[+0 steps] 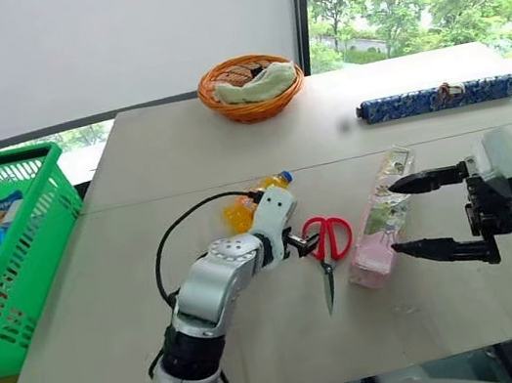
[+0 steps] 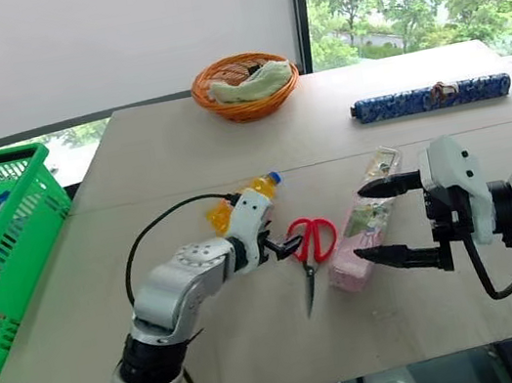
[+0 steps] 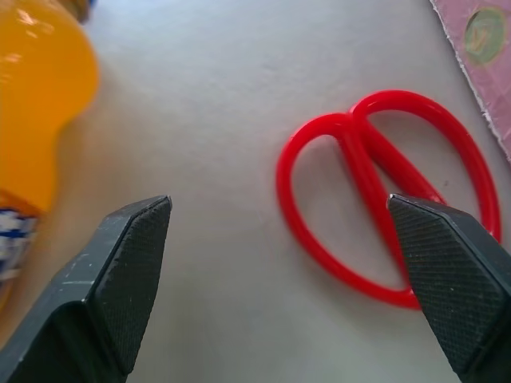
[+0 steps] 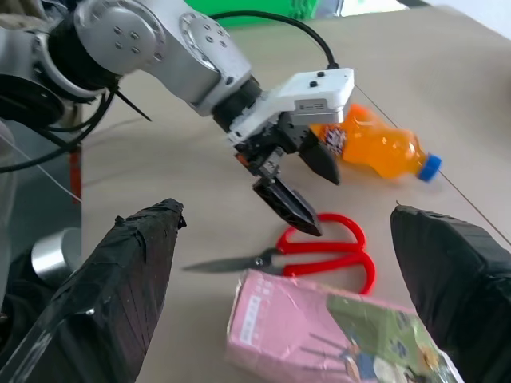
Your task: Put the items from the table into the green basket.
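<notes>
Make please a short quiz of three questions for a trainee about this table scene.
1. True or false: the orange soda bottle lies inside the green basket.
2. Which item is nearest to the left gripper? A. scissors B. clear plastic pack C. wicker bowl
3. Fill in: the right gripper is ____, held well above the table.

Key: 1 false, it lies on the table; 2 A; 3 open.

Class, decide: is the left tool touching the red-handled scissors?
Apart. In the left wrist view, the open left tool partly hides the scissors; its fingers hover above the handles without contact.
</notes>
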Motion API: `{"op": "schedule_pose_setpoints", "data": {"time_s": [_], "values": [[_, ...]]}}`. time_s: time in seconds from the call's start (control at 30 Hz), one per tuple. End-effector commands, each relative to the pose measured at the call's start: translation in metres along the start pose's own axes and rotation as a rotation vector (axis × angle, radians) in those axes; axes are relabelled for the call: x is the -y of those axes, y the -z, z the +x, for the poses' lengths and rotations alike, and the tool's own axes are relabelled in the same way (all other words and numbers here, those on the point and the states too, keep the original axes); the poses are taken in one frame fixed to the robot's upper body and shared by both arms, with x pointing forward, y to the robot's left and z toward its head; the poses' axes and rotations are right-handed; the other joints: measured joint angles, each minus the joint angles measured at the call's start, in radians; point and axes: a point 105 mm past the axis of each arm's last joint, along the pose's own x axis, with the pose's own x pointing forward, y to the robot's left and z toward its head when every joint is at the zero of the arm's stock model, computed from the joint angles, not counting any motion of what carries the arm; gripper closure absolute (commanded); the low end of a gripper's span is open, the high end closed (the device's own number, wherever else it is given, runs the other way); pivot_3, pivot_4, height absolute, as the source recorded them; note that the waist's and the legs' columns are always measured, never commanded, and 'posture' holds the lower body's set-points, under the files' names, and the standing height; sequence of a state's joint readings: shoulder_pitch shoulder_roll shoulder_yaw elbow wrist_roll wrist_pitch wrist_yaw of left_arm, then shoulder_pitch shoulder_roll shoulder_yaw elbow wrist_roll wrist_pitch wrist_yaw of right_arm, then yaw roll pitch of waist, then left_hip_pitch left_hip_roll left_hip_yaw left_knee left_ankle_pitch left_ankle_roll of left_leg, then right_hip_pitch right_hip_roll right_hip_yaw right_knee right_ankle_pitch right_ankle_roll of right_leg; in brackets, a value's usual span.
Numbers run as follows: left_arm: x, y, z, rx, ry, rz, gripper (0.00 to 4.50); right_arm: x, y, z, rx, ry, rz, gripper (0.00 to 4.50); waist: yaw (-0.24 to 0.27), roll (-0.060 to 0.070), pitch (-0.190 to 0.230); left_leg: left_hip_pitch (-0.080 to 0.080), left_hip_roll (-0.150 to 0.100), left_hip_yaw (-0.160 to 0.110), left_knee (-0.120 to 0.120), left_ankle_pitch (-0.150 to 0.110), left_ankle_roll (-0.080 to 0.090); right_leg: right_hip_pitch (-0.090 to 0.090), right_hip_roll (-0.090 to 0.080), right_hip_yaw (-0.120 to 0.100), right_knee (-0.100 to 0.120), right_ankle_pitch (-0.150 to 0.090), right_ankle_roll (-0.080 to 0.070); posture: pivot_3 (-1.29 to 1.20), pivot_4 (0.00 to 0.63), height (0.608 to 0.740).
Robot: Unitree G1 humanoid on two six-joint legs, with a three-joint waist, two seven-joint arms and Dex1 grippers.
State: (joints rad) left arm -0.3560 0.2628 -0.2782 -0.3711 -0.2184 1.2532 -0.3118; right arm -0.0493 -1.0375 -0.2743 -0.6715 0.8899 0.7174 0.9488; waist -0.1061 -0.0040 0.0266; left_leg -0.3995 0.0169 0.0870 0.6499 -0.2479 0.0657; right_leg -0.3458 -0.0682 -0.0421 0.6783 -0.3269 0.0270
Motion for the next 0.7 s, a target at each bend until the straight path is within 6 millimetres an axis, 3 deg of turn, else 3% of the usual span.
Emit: {"op": "schedule_pose_setpoints", "data": {"time_s": [0.03, 0.1, 0.2, 0.43, 0.47, 0.6, 0.7], "values": [[-0.005, 0.0, -0.003, -0.024, -0.056, -0.007, 0.03, 0.004, -0.006, -0.002, -0.054, 0.035, -0.052, 0.0, -0.004, 0.001, 0.0, 0.0, 0.0, 0.0, 0.0, 0.0, 0.0, 0.0, 0.0, 0.0, 0.0, 0.0, 0.0, -0.3, 0.0, 0.74], [-0.007, 0.005, -0.002, -0.053, -0.066, -0.018, 0.03, 0.007, -0.01, -0.001, -0.063, 0.055, -0.056, 0.0, -0.009, 0.0, 0.0, 0.001, 0.0, 0.0, 0.0, 0.0, 0.0, 0.001, 0.0, 0.0, 0.0, 0.0, 0.0, -0.3, 0.0, 0.74], [-0.013, 0.012, -0.001, -0.078, -0.088, -0.025, 0.86, 0.008, -0.012, 0.001, -0.064, 0.062, -0.081, 0.0, -0.016, 0.0, 0.0, 0.001, 0.0, 0.0, 0.001, 0.0, 0.0, 0.001, 0.0, 0.0, 0.0, 0.0, 0.0, -0.31, 0.0, 0.74], [-0.02, 0.015, 0.005, -0.089, -0.12, -0.059, 4.31, 0.01, -0.013, -0.003, -0.061, 0.093, -0.1, 0.0, -0.02, 0.0, 0.0, 0.001, 0.0, 0.0, 0.001, 0.0, 0.0, 0.001, -0.001, 0.0, 0.0, 0.0, 0.0, -0.33, 0.0, 0.74], [-0.019, 0.013, 0.006, -0.078, -0.116, -0.056, 4.48, 0.011, -0.013, -0.004, -0.061, 0.099, -0.103, 0.0, -0.023, 0.0, -0.001, 0.002, 0.0, 0.0, 0.001, 0.0, 0.0, 0.002, -0.001, 0.0, 0.0, 0.0, 0.0, -0.33, 0.0, 0.74], [-0.017, 0.002, 0.01, -0.014, -0.113, -0.077, 4.48, 0.013, -0.011, -0.005, -0.06, 0.11, -0.103, 0.0, -0.024, 0.002, -0.001, 0.003, 0.0, 0.0, 0.001, 0.0, 0.0, 0.002, -0.001, 0.0, 0.001, 0.0, 0.0, -0.34, 0.0, 0.74], [-0.018, 0.005, 0.014, -0.01, -0.131, -0.075, 4.48, 0.015, -0.011, -0.006, -0.06, 0.121, -0.106, 0.0, -0.019, 0.001, -0.001, 0.003, 0.0, 0.0, 0.003, 0.0, 0.0, 0.003, -0.002, 0.0, 0.0, 0.0, 0.0, -0.34, 0.0, 0.74]]}}
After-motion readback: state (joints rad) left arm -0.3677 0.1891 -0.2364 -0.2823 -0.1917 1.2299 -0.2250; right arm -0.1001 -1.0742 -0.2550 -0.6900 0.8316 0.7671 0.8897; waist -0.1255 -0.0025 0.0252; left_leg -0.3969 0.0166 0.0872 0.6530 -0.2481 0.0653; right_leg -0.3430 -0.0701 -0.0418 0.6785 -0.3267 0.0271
